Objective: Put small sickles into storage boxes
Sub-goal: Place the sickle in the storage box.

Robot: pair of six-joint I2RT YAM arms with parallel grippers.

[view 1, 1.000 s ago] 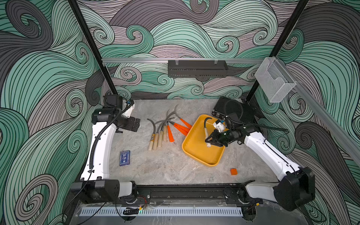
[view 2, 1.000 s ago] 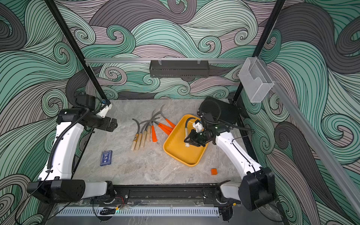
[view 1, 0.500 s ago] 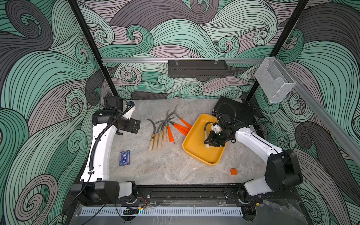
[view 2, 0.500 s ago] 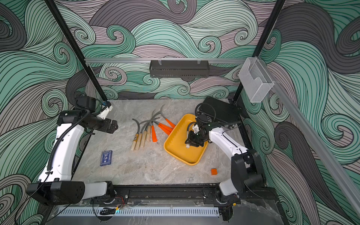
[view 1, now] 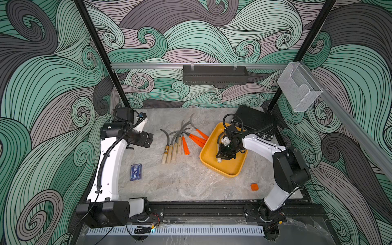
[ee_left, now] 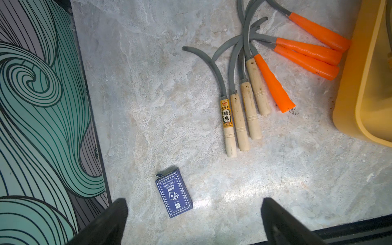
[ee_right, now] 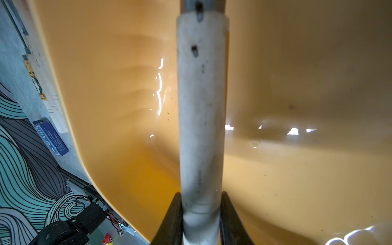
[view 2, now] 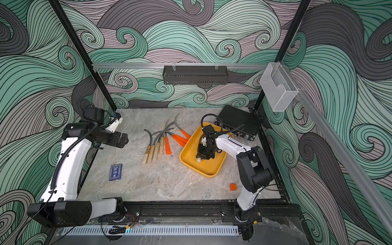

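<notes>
A yellow-orange storage box [view 1: 228, 175] [view 2: 206, 174] lies right of centre in both top views. My right gripper [view 1: 222, 157] [ee_right: 201, 197] is low inside it, shut on the pale wooden handle of a small sickle [ee_right: 201, 106]. That sickle's grey blade [view 1: 218, 135] curves towards the far end of the box. Several more sickles [view 1: 180, 140] [ee_left: 244, 106], with wooden or orange handles, lie in a fan left of the box. My left gripper [view 1: 148, 139] [ee_left: 193, 203] hovers open and empty at the far left, well apart from them.
A blue card box [view 1: 135, 171] [ee_left: 174, 195] lies at the front left and a small orange cube [view 1: 254, 186] at the front right. A black ribbed case [view 1: 254, 121] stands behind the box. A clear bin [view 1: 299, 89] and a black shelf [view 1: 214, 75] hang on the frame.
My right arm's elbow has folded in towards the storage box, while the gripper stays in the box holding the sickle. The left arm has barely shifted.
</notes>
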